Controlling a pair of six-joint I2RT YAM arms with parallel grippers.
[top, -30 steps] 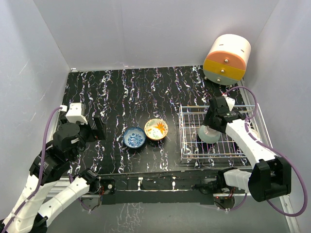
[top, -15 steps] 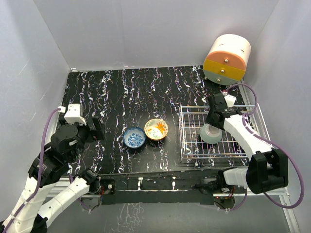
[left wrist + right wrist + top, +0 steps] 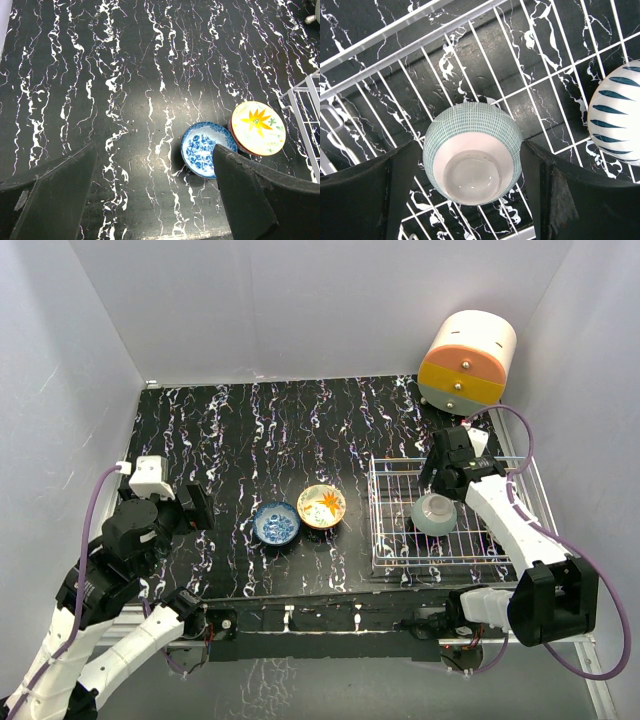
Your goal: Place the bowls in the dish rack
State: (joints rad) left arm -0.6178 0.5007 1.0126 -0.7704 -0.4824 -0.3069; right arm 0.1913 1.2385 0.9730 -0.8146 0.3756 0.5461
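Two unracked bowls, the blue floral bowl (image 3: 207, 150) and sun-painted bowl (image 3: 257, 127), lie nearer the wide-open left gripper (image 3: 155, 149) than the equally open right gripper (image 3: 470, 145).

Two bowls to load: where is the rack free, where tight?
Free in the dish rack: the back-left corner and the near strip in front of the green bowl. Crowded: around that bowl, below the right gripper, a striped bowl beside it.

Striped bowl (image 3: 616, 117) cut off by right edge.
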